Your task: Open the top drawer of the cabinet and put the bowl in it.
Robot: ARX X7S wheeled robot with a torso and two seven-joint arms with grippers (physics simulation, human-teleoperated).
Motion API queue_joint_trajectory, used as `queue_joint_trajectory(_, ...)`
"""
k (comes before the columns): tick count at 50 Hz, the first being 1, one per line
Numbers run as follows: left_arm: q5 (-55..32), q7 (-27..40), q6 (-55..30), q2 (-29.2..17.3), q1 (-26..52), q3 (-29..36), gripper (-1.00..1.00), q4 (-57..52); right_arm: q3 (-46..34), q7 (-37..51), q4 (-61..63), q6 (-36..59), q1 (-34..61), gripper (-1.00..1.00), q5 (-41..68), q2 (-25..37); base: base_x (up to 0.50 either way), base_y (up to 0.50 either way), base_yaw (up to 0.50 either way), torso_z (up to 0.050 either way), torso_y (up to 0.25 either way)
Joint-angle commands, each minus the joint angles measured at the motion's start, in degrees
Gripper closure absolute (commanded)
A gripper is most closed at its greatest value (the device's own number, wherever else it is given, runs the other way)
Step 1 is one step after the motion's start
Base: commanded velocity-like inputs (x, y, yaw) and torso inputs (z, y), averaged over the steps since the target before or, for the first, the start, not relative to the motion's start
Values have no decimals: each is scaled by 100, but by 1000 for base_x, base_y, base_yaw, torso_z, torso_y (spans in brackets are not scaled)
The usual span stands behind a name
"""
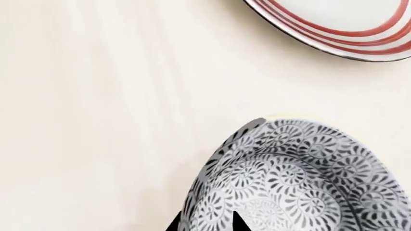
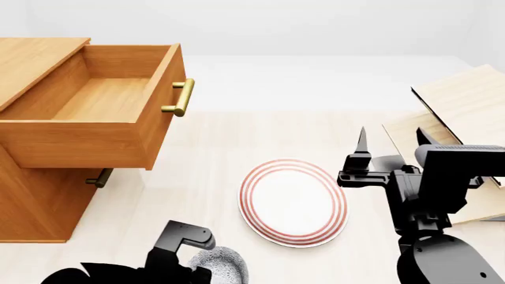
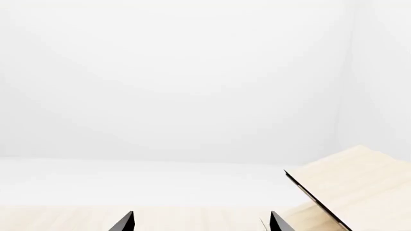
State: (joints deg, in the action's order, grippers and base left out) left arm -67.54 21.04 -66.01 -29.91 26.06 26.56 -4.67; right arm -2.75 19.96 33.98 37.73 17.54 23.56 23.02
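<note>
The cabinet point(image 2: 39, 201) stands at the left of the head view with its top drawer point(image 2: 103, 97) pulled out, the plain wood inside bare and the brass handle point(image 2: 180, 97) facing right. The bowl point(image 2: 225, 266) point(image 1: 295, 178) is at the bottom edge, partly hidden by my left arm, with its grey-blue patterned outside showing. My left gripper point(image 1: 205, 225) is shut on the bowl's wall near the rim, one fingertip on each side. My right gripper point(image 2: 363, 145) point(image 3: 200, 224) stands open and empty right of the plate, pointing away.
A white plate with red rings point(image 2: 294, 201) point(image 1: 334, 24) lies on the pale surface between the arms, close to the bowl. A tilted pale board rack point(image 2: 465, 112) point(image 3: 350, 187) stands at the right. A lower drawer's handle point(image 2: 100, 177) shows under the open drawer.
</note>
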Motion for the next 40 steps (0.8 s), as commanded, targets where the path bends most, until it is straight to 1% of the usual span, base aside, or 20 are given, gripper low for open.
queue_joint_trajectory(1,305,30,30,-29,-66,25,100,60,-16,13,-27,-36,-5,-100,3,-3,0,0,0,0,0)
queue_joint_trajectory(21,207,127,35,-76,-3,-38,100,-62,-2,48,6,-43,-26,-100,48,17,1,0,0,0,0)
queue_joint_trajectory(40,-137,492,-140,-188,76,-223,100,-574,29,104,161,41,-21,-100,135,59,0,0,0,0,0)
